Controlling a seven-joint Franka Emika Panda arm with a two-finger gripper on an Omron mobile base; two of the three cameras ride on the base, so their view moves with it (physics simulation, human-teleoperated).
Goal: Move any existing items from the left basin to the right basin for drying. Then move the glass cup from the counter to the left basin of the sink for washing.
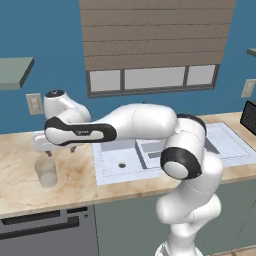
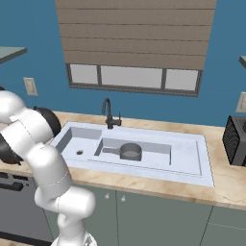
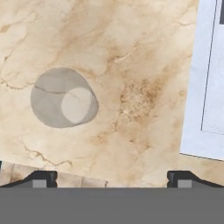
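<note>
Cup (image 1: pixel 46 172) is seen standing upright on the counter (image 1: pixel 20 190), its long axis vertical and its open mouth turned up; it is set well to the left of the sink (image 1: pixel 107 172), apart from the sink's rim. In the hand view the cup (image 3: pixel 64 98) is looked into from above, slightly off its axis, so that the rim and the smaller base circle are both seen.

Saucepan (image 2: pixel 130 152) is seen upright in the wider basin (image 2: pixel 158 158) of the sink, with its short handle pointed left toward the narrower basin (image 2: pixel 77 141), in which a small drain alone is seen. A black faucet (image 2: pixel 108 114) is mounted behind the sink.

The claw (image 1: pixel 60 148) is held above the counter, just over and slightly in front of the cup, between cup and sink. Its tips (image 3: pixel 43 178) are spread wide apart, and nothing is held or touched by them.
</note>
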